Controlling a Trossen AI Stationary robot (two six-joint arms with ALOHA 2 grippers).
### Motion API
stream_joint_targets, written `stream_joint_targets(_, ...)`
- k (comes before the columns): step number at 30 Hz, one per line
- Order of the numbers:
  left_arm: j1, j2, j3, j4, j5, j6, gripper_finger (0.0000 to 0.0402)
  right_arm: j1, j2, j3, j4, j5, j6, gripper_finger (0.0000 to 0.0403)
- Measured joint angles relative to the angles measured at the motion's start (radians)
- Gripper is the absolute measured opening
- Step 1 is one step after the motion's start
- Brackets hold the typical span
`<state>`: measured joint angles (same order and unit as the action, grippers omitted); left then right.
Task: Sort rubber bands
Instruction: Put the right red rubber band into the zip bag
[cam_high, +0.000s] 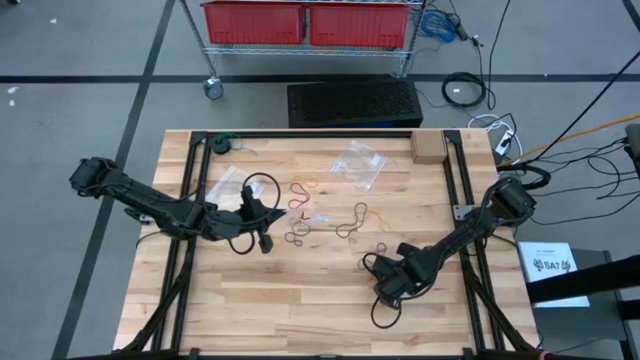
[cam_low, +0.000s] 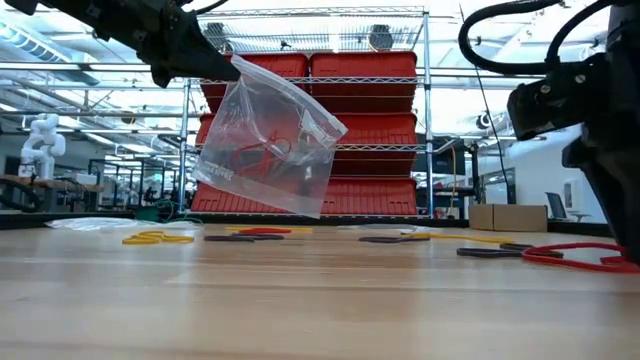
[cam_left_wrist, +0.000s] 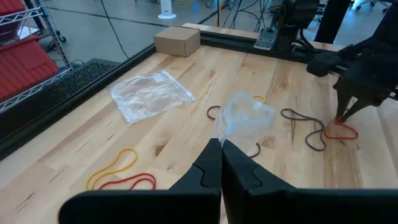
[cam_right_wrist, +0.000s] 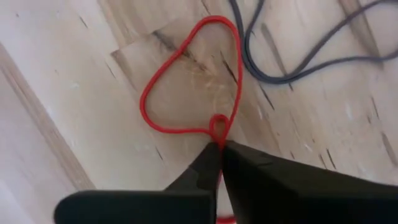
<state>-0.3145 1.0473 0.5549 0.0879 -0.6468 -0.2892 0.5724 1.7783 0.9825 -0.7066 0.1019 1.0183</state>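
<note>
Right wrist view: right gripper (cam_right_wrist: 219, 144) jaws pinched shut on a thin red rubber band loop (cam_right_wrist: 186, 81) lying on the tabletop. Left gripper (cam_left_wrist: 221, 144) jaws clamp a clear plastic bag (cam_left_wrist: 245, 121). Next I'd guess: lift it, carry to the bag.

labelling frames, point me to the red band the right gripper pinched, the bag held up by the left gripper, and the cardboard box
red rubber band (cam_right_wrist: 163, 74): right wrist view, loop's upper strand
clear plastic bag (cam_low: 268, 140): low view, bag's middle
cardboard box (cam_left_wrist: 177, 41): left wrist view, box's top face
</note>
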Motion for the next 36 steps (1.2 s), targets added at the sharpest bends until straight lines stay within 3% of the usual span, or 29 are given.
stream_joint_targets(12,-0.001,0.0,0.0,0.001,0.019,-0.002,0.0,-0.035,-0.072,0.152,-0.022,0.208,-0.166,0.0)
stream_joint_targets(25,-0.002,0.0,0.0,0.007,0.053,-0.014,0.0,-0.23,-0.073,0.391,-0.016,0.525,-0.668,0.0)
stream_joint_targets(30,-0.002,0.0,0.0,0.008,0.085,-0.02,0.0,-0.282,-0.073,0.412,0.107,0.551,-0.881,0.0)
stream_joint_targets(36,-0.002,0.0,0.0,0.01,0.093,-0.021,0.0,-0.334,-0.042,0.412,0.19,0.541,-1.011,0.0)
